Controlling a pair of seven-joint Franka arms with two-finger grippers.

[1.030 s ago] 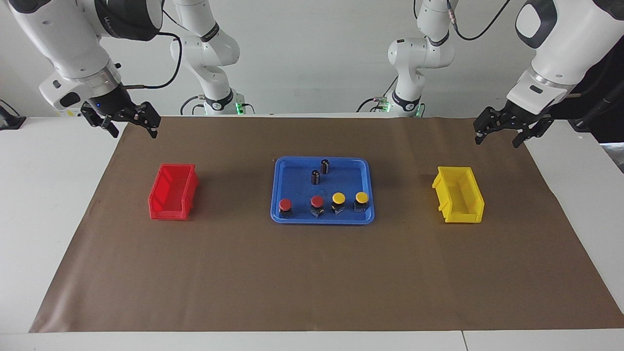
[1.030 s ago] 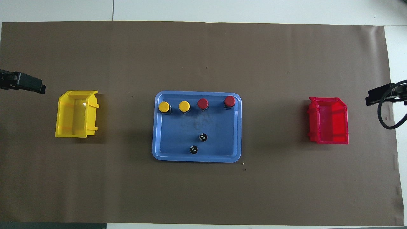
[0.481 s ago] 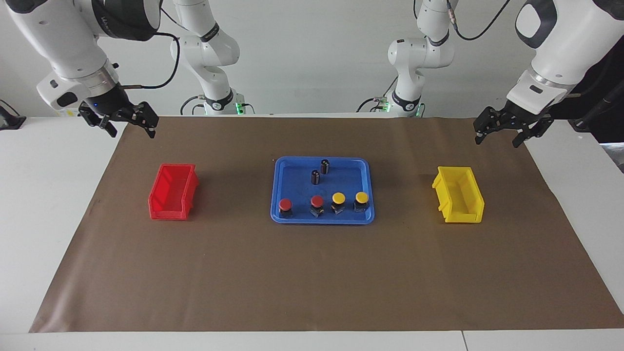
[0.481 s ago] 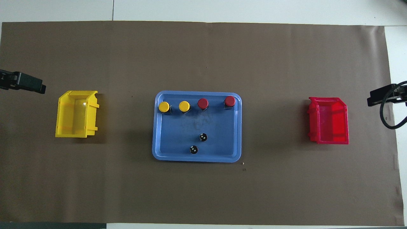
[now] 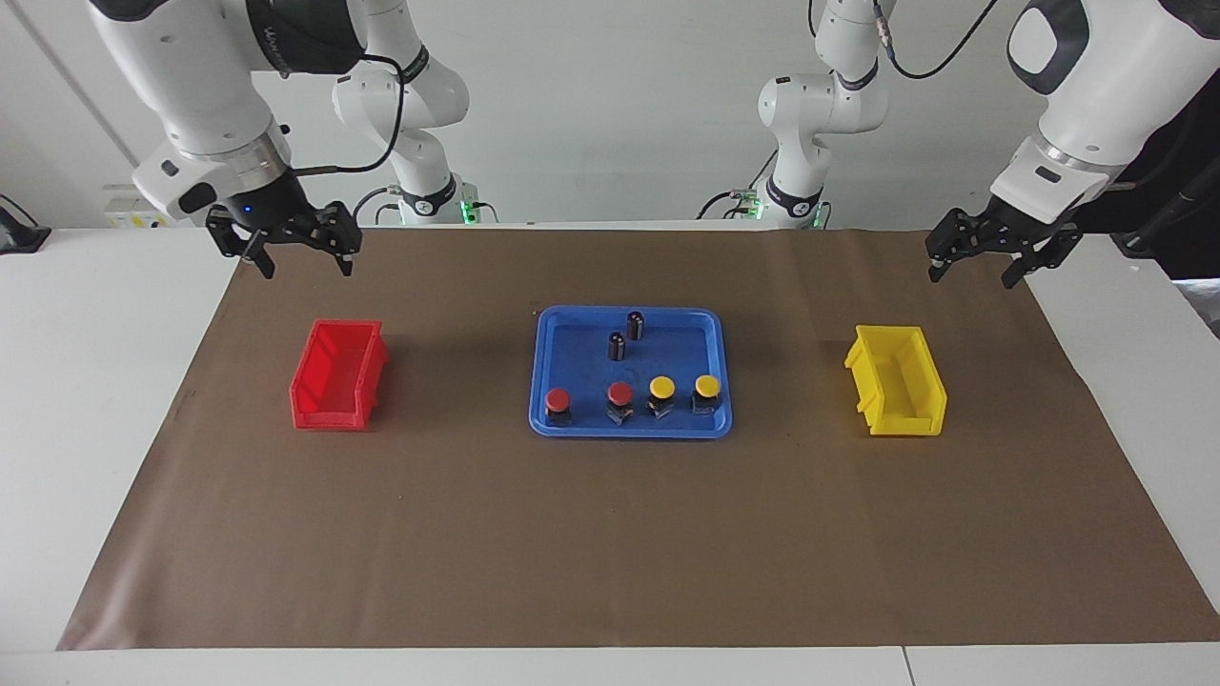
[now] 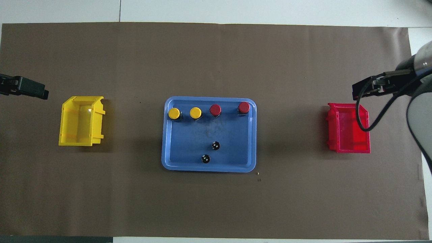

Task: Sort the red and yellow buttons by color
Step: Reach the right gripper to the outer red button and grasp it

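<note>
Two red buttons (image 5: 559,399) (image 5: 620,393) and two yellow buttons (image 5: 662,388) (image 5: 707,386) stand in a row in the blue tray (image 5: 629,432), along its edge farthest from the robots. In the overhead view the reds (image 6: 215,109) (image 6: 244,107) are toward the right arm's end and the yellows (image 6: 174,113) (image 6: 195,112) toward the left arm's end. My right gripper (image 5: 305,269) is open and empty, raised over the mat by the red bin (image 5: 329,414). My left gripper (image 5: 970,278) is open and empty, raised by the yellow bin (image 5: 905,419), waiting.
Two small dark cylinders (image 5: 636,325) (image 5: 618,345) stand in the tray, nearer the robots than the buttons. The red bin (image 6: 349,150) sits at the right arm's end and the yellow bin (image 6: 64,121) at the left arm's end. A brown mat (image 5: 610,534) covers the table.
My right gripper has moved in from the table's end over the mat, toward the red bin. The left arm, the buttons and the bins have not moved.
</note>
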